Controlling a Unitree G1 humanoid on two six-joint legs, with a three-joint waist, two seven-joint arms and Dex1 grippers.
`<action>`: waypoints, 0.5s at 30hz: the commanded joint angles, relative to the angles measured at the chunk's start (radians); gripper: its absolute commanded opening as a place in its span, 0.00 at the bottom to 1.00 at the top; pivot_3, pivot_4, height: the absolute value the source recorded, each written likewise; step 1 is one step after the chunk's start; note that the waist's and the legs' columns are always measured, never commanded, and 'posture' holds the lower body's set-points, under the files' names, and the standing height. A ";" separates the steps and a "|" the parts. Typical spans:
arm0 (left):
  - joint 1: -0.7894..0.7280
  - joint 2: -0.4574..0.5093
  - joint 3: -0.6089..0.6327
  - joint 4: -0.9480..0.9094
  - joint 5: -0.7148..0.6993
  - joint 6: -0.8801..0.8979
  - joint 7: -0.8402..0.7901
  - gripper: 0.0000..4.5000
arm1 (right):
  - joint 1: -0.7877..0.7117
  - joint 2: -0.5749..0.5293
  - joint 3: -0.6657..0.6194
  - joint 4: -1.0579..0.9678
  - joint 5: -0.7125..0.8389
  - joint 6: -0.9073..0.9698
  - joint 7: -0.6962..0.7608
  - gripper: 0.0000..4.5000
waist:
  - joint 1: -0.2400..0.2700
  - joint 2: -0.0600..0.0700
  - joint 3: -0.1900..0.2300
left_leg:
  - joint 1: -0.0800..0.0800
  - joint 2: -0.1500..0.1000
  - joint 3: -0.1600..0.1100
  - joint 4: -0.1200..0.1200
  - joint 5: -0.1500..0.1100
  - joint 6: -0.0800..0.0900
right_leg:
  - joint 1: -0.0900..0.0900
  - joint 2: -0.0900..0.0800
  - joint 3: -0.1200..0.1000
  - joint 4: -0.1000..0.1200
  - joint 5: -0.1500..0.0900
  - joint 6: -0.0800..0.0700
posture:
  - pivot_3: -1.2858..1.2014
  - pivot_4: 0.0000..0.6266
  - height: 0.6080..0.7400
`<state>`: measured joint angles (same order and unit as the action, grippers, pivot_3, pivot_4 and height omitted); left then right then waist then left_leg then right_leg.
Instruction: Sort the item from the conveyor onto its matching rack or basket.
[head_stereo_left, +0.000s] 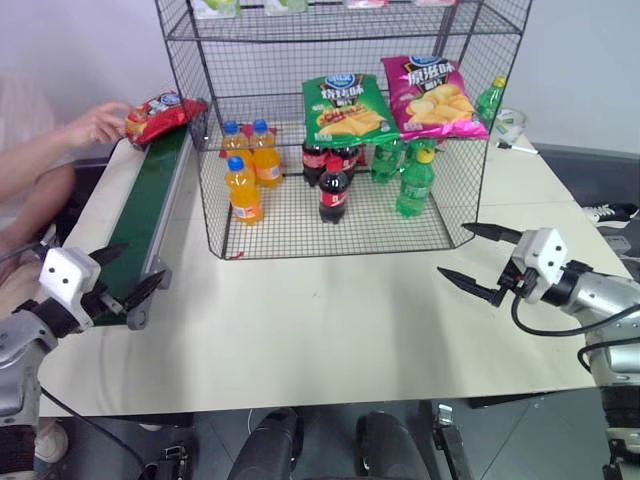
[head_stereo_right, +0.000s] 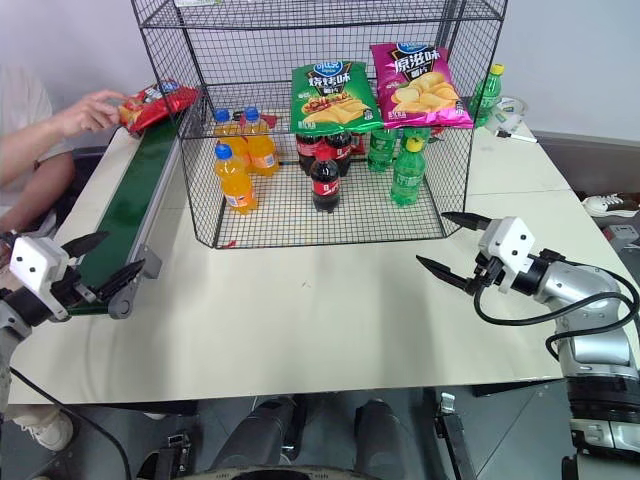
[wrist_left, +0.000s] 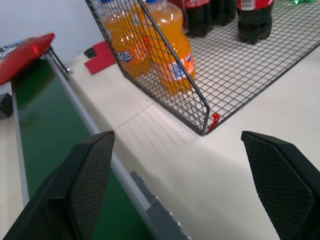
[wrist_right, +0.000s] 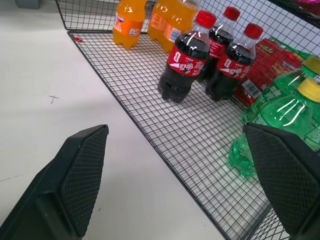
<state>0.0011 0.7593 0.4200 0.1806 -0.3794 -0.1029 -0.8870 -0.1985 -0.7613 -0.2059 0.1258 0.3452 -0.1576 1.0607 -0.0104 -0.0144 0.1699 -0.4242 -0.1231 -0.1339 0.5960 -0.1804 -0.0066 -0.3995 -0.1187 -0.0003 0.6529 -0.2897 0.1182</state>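
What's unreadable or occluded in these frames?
- Red crisp bag: head views, its left end is partly covered by a person's hand; left wrist view, cut by the edge.
- Rack upper tiers: cut by the top edge, items there unidentifiable.
- Red packet behind the cola bottles: right wrist view, mostly hidden, print too small.
- Conveyor near end: hidden behind the left gripper.
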 joint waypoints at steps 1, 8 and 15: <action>0.005 0.012 0.033 -0.026 0.005 -0.026 0.013 0.94 | -0.020 0.005 -0.010 -0.006 0.008 -0.017 -0.003 1.00 | 0.000 0.000 0.000 | 0.000 0.000 0.000 0.000 0.000 0.000 | 0.000 0.000 0.000 0.000 0.000 0.000 | 0.52 0.24 1.00; -0.001 0.019 0.030 -0.015 0.009 -0.036 0.020 0.94 | -0.033 0.013 0.000 0.000 0.000 -0.021 -0.005 1.00 | 0.000 0.000 0.000 | 0.000 0.000 0.000 0.000 0.000 0.000 | 0.000 0.000 0.000 0.000 0.000 0.000 | 0.52 0.24 1.00; -0.010 0.018 0.024 0.000 0.015 -0.044 0.024 0.94 | -0.032 0.016 -0.001 -0.003 -0.003 -0.020 -0.008 1.00 | 0.000 0.000 0.000 | 0.000 0.000 0.000 0.000 0.000 0.000 | 0.000 0.000 0.000 0.000 0.000 0.000 | 0.52 0.24 1.00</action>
<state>-0.0008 0.7609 0.4200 0.1865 -0.3709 -0.1260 -0.8697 -0.2149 -0.7456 -0.1933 0.1322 0.3357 -0.1601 1.0586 -0.0106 -0.0144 0.1699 -0.4242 -0.1231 -0.1339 0.5960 -0.1805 -0.0066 -0.3995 -0.1186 -0.0003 0.6527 -0.2898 0.1182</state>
